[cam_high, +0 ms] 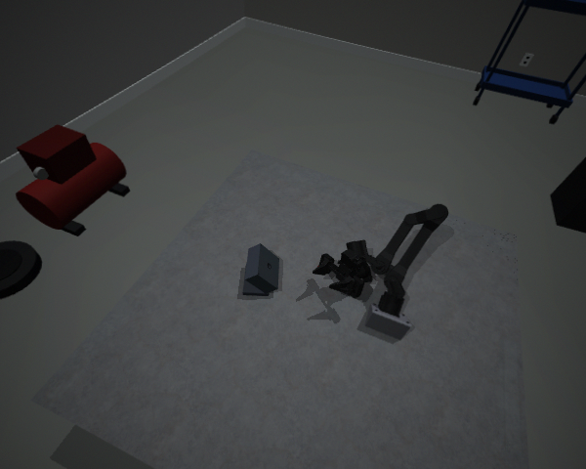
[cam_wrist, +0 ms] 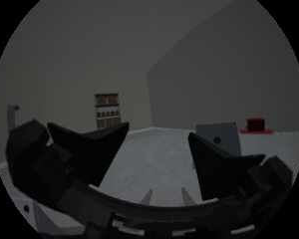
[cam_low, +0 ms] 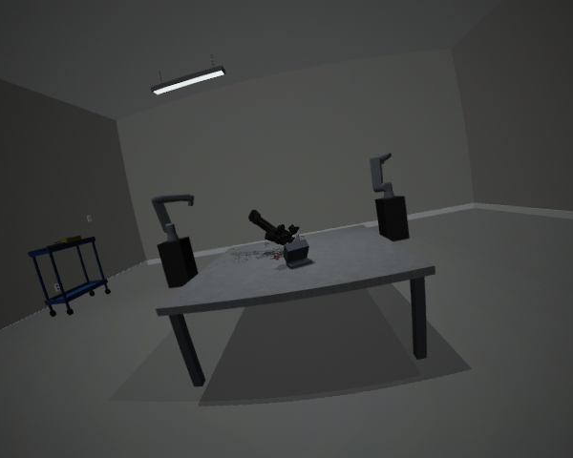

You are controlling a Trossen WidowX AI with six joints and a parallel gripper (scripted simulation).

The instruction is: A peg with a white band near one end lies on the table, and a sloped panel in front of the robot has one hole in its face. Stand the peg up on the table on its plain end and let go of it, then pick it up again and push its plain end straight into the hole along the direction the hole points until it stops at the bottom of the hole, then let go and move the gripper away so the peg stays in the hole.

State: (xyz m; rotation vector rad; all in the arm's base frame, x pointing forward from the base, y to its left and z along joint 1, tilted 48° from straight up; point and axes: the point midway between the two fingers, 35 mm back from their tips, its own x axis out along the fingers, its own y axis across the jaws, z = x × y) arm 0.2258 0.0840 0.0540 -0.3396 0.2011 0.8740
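The sloped panel [cam_high: 263,275] [cam_low: 296,253] [cam_wrist: 229,133] stands on the table [cam_high: 232,378] [cam_low: 366,256] [cam_wrist: 149,171]. Its one hole [cam_high: 269,266] [cam_wrist: 217,140] faces the arm. My gripper [cam_high: 321,279] [cam_low: 293,235] [cam_wrist: 159,130] is open and empty, raised above the table on the robot's side of the panel, with its fingers wide apart. In the wrist view the panel shows behind the right finger. A small red thing [cam_low: 276,257], possibly the peg, lies on the table left of the panel in the exterior view. No peg can be made out in the top view or the wrist view; its white band cannot be seen.
The arm's base [cam_high: 388,322] stands on the table, with the panel across from it. A red compressor [cam_high: 71,182], a blue cart [cam_high: 527,85] [cam_low: 72,271] and two other arms on black pedestals [cam_low: 177,260] [cam_low: 392,217] stand away from the work area.
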